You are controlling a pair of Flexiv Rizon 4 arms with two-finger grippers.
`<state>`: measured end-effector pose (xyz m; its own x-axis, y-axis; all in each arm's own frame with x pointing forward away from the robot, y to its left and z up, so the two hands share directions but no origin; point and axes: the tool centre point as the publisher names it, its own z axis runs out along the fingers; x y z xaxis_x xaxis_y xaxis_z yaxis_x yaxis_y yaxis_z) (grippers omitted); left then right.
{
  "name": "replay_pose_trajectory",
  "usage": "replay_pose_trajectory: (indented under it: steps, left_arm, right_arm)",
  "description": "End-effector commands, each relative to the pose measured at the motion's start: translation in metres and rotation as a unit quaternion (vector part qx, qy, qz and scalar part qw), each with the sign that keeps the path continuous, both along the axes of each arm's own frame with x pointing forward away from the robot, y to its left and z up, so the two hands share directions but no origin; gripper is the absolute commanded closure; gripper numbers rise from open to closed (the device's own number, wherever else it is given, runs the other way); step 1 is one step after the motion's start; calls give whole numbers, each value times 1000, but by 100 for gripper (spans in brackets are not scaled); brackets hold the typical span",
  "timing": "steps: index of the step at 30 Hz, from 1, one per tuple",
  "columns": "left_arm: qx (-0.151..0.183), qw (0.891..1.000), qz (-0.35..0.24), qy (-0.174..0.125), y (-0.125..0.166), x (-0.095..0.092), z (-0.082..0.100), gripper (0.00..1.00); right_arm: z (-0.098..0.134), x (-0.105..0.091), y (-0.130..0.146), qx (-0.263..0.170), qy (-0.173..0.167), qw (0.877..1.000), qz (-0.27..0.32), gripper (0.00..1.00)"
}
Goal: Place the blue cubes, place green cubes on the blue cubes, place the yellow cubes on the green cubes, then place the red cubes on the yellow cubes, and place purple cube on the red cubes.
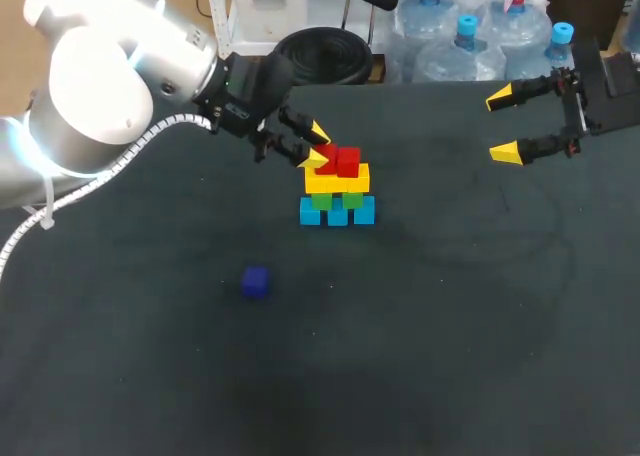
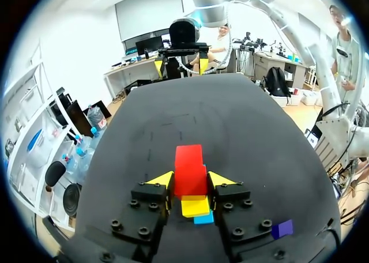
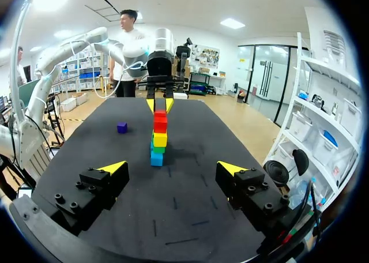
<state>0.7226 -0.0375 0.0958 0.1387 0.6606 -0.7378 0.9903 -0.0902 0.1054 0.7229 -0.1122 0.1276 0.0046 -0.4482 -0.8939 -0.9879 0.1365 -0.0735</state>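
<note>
A stack stands mid-table: blue cubes (image 1: 337, 214) at the bottom, green cubes (image 1: 352, 198) on them, then yellow cubes (image 1: 337, 180), with a red cube (image 1: 349, 162) on top. My left gripper (image 1: 318, 146) is at the stack's top left, shut on a second red cube (image 2: 190, 168) that sits beside the first. Under it the wrist view shows yellow (image 2: 195, 206) and blue (image 2: 203, 218). The purple cube (image 1: 255, 282) lies alone on the table, nearer the front. My right gripper (image 1: 505, 126) hangs open and empty at the far right, facing the stack (image 3: 157, 139).
The dark table (image 1: 470, 316) has open room in front and to the right of the stack. The purple cube (image 3: 121, 127) lies to the side of the stack in the right wrist view, and beside my left fingers in the left wrist view (image 2: 282, 229).
</note>
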Motion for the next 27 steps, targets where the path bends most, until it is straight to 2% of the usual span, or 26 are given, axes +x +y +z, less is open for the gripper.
replay_pose_trajectory:
  steps: [1,21,24,27]
  left_arm:
    - [1,1000,-1,2,0,1,-1,100]
    - [4,1000,-2,6,-1,1,-3,100]
    - [4,1000,-3,6,-1,1,-3,95]
    - [4,1000,-3,6,-1,1,-3,100]
  right_arm:
    - [-1,0,0,1,-1,1000,0,0]
    - [-1,0,0,1,-1,1000,0,0]
    - [-1,0,0,1,-1,1000,0,0]
    - [-1,0,0,1,-1,1000,0,0]
